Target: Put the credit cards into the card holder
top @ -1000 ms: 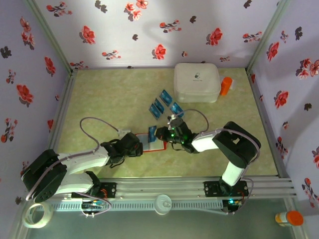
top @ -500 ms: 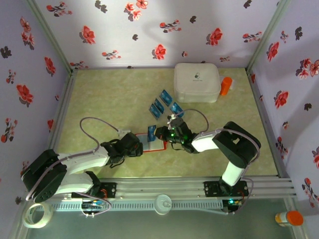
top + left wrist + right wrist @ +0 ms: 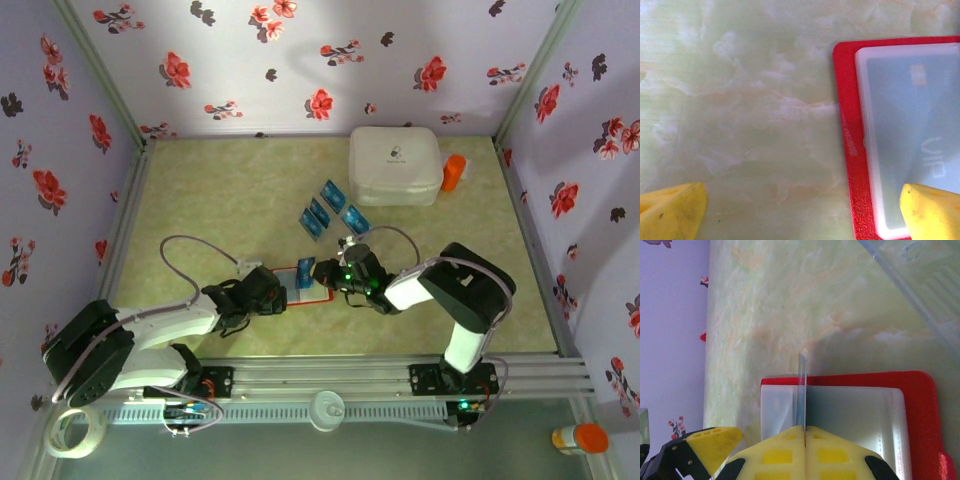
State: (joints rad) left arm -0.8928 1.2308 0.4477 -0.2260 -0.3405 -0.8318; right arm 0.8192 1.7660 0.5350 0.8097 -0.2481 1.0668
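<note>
Top external view: card holder [image 3: 298, 285] is partly covered where both arms meet over it; much of its clear pocket and red border show. Right gripper [image 3: 318, 270] and left gripper [image 3: 279, 296] are too small here to read their fingers. Loose credit cards [image 3: 318, 214], blue, lie on the table [image 3: 220, 200] well apart from the holder, between it and the white box [image 3: 395, 165]. Their print is not legible.

Right wrist view: fingers [image 3: 840, 452] pressed together on a pinched card [image 3: 801, 385]. It shows edge-on as a thin upright line, face hidden. It stands over the holder's clear pocket [image 3: 850, 410], toward the pocket's left end. Cannot tell whether its lower edge touches the pocket. Holder is cut off at the bottom.

Left wrist view: fingers [image 3: 670, 210] spread wide, nothing between them. One tip is over bare table, the other over the pocket's lower corner. Holder is cut off at right and bottom. A pocketed card [image 3: 910, 115], pale, lies inside the sleeve, lettering blurred.
</note>
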